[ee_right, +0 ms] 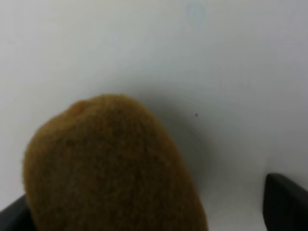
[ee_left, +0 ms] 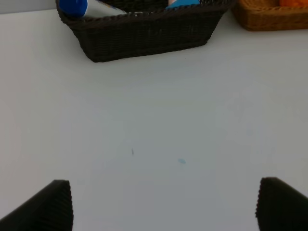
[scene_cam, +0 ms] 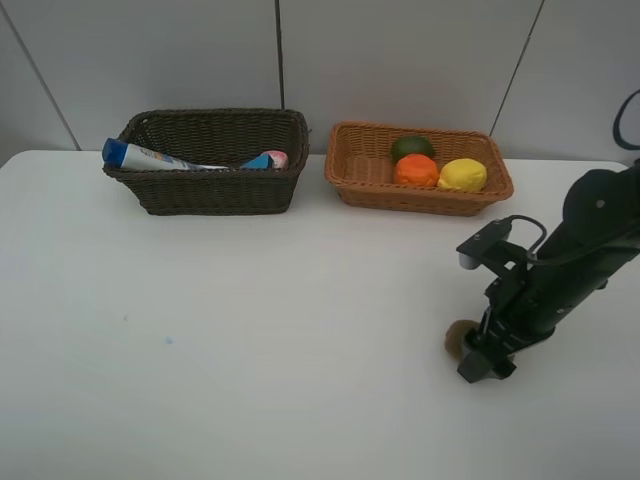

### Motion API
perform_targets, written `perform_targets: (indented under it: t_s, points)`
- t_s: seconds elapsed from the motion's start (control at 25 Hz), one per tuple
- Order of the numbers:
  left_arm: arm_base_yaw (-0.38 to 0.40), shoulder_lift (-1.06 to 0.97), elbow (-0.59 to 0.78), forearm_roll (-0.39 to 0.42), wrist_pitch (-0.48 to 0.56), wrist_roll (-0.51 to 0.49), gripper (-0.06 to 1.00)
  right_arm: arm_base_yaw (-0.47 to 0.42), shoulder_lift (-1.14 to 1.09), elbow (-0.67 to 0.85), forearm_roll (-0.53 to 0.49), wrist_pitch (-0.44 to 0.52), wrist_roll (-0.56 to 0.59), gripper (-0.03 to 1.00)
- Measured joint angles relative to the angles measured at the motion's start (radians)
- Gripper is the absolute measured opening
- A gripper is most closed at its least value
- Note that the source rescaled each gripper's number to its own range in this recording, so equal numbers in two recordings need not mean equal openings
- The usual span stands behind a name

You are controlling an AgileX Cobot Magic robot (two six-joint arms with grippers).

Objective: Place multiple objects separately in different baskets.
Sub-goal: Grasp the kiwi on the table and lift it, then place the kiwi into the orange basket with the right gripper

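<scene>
On a plain white table (scene_cam: pixel 250 350) backed by grey wall panels (scene_cam: pixel 400 60), the right gripper (scene_cam: pixel 487 352) hangs low with jaws spread about the kiwi (scene_cam: pixel 460 339) near the table's right edge, the left gripper (ee_left: pixel 163 204) gapes over bare tabletop, and two baskets (scene_cam: pixel 210 190) sit far back.

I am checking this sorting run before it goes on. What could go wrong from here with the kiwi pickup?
1. The kiwi is round and sits by the right claw; the fingers do not have it yet, so it may roll or slip.
2. The tan basket already holds the lime, orange and lemon, so a dropped kiwi could bounce off them.
</scene>
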Motion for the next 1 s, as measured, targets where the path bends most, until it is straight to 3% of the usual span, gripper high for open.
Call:
perform_targets:
  t_s: [0.08,0.16,0.28,0.64,1.0]
  points:
    - [0.000,0.000,0.000,0.000,0.000,0.000,1.00,0.000,0.000,0.000,-0.002,0.000,-0.002,0.94]
    - [0.000,0.000,0.000,0.000,0.000,0.000,1.00,0.000,0.000,0.000,-0.003,-0.005,-0.002,0.79]
    - [0.000,0.000,0.000,0.000,0.000,0.000,1.00,0.000,0.003,0.000,0.009,-0.008,-0.005,0.34]
    - [0.000,0.000,0.000,0.000,0.000,0.000,1.00,0.000,0.006,-0.012,0.044,0.023,-0.006,0.35]
    - [0.000,0.000,0.000,0.000,0.000,0.000,1.00,0.000,0.014,-0.197,0.110,0.300,0.017,0.35]
